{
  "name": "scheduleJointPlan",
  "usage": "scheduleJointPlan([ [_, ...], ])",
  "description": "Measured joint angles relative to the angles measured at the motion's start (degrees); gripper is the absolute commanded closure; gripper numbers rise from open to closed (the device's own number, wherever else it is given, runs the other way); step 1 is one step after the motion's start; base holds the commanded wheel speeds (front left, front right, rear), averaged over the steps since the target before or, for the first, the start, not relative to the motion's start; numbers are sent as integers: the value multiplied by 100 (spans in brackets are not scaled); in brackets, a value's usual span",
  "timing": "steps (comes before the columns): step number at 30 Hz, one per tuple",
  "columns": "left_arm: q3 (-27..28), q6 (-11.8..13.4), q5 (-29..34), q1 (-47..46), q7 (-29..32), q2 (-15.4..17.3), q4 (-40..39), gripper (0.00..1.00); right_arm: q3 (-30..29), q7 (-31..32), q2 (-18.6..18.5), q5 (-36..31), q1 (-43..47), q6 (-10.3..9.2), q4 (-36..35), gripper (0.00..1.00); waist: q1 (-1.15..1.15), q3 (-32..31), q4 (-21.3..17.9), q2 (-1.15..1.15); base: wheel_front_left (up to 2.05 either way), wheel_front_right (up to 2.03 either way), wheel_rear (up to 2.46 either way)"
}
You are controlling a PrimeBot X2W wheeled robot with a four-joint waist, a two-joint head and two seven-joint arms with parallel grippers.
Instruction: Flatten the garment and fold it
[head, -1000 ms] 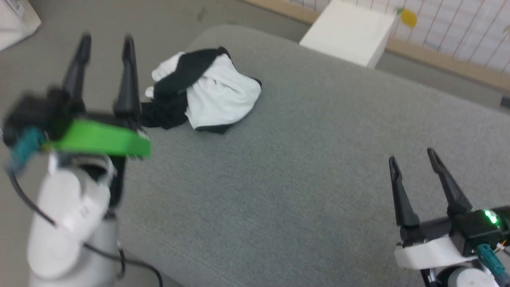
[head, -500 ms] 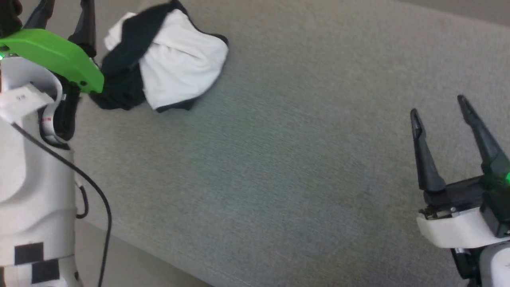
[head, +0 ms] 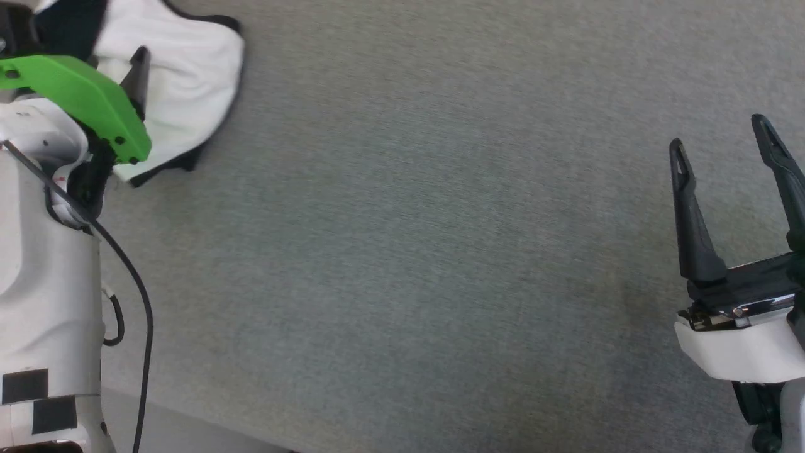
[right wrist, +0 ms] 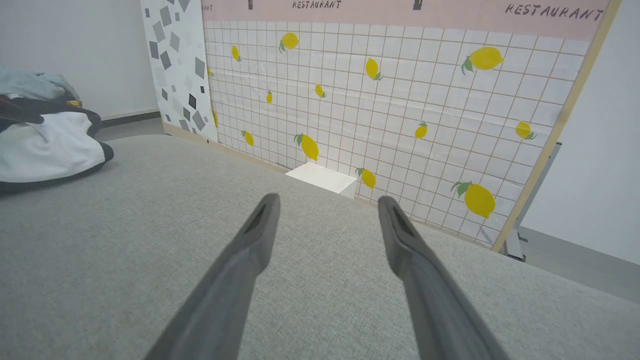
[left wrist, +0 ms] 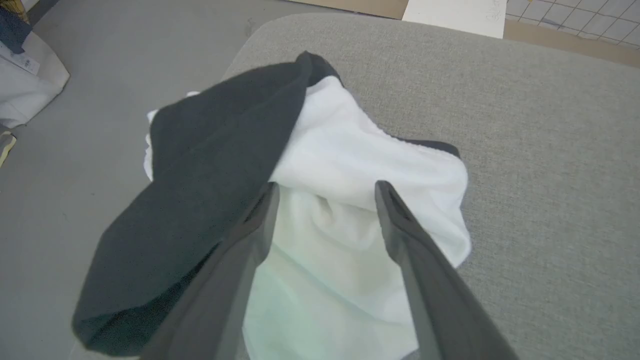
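You can read the word RESTAURANT twice in dark capitals on the pink band (right wrist: 450, 12) along the top of the lemon-printed tile wall panel (right wrist: 400, 100). At its left end you see only the letters ANT. Faint marks on the white box (left wrist: 455, 15) are unreadable.

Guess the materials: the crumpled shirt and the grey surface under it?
The garment looks like soft matte knit cloth, probably cotton jersey: it slumps in loose folds. The grey surface looks like matte woven upholstery: fine flecked weave, and its rounded corner suggests padding.
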Motion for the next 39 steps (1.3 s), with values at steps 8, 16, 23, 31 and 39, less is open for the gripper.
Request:
scheduleJointPlan([
  [8,130,758,47,82,689,91,377,100,-34,-9,-1,16,-14,0,-9,0,0,309,-418,0,0,0,0],
  [16,189,977,218,122,516,252,382,100,-32,-71,79,57,-14,0,124,0,0,195,-573,0,0,0,0],
  [23,202,806,293,95,263,697,243,100,5,-248,256,109,-12,0,414,0,-1,-247,-566,0,0,0,0],
  [31,157,504,356,-219,188,1215,-94,100,-71,-530,534,192,192,0,868,0,-1,-991,-603,0,0,0,0],
  [39,-115,274,389,-740,454,1376,-622,100,-339,-720,655,322,555,0,1135,0,-2,-1849,-713,0,0,0,0],
])
